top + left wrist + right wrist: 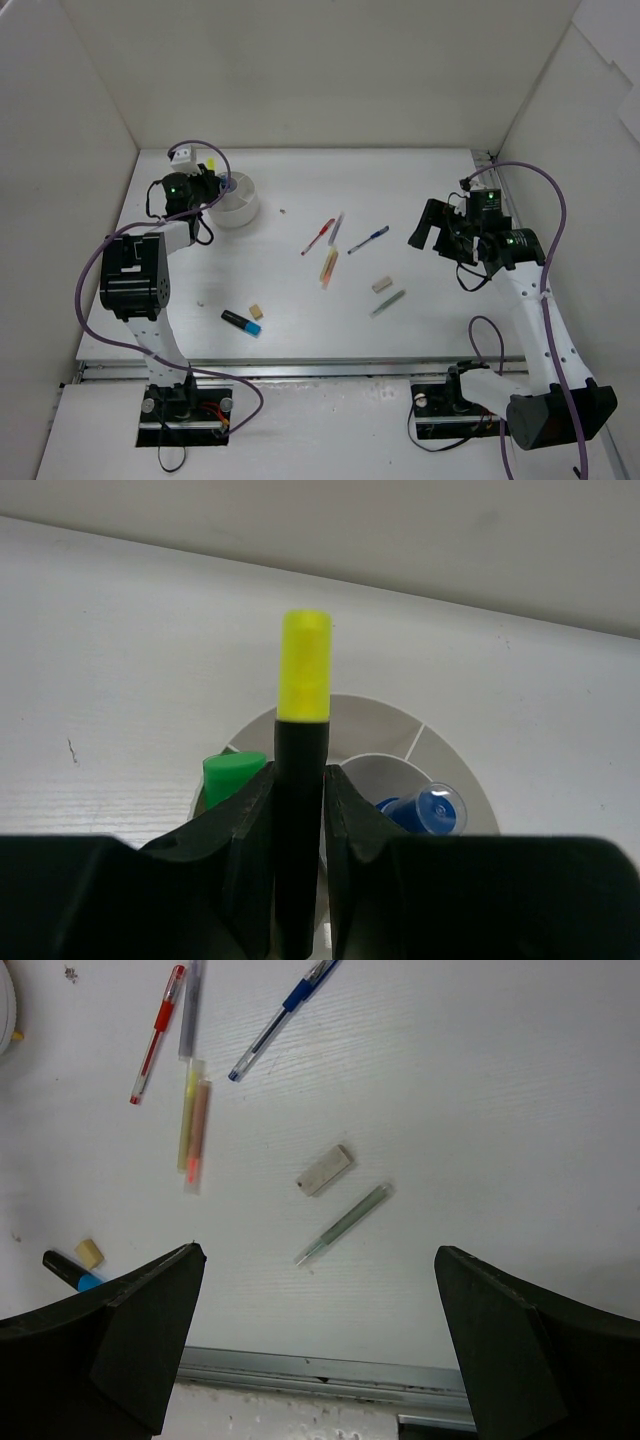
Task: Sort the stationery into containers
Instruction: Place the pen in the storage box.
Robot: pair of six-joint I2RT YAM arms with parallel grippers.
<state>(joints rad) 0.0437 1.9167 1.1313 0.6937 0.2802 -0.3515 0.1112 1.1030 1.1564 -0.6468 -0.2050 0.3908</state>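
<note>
My left gripper (214, 181) is shut on a black highlighter with a yellow end (304, 680), held upright over the near rim of the round white divided bowl (240, 208). In the left wrist view (298, 782) the bowl (395, 735) holds a green-ended highlighter (232, 777) and a blue-capped item (430, 808). My right gripper (431, 234) is open and empty above the table (318, 1252). Below it lie a red pen (157, 1032), a grey pen (188, 1010), a blue pen (280, 1015), a cream stick (193, 1125), a beige eraser (324, 1170) and a grey-green pen (345, 1225).
A small beige eraser (256, 312) and a black highlighter with a blue end (241, 322) lie near the front left. White walls close in the table on three sides. A metal rail (320, 1370) runs along the front edge.
</note>
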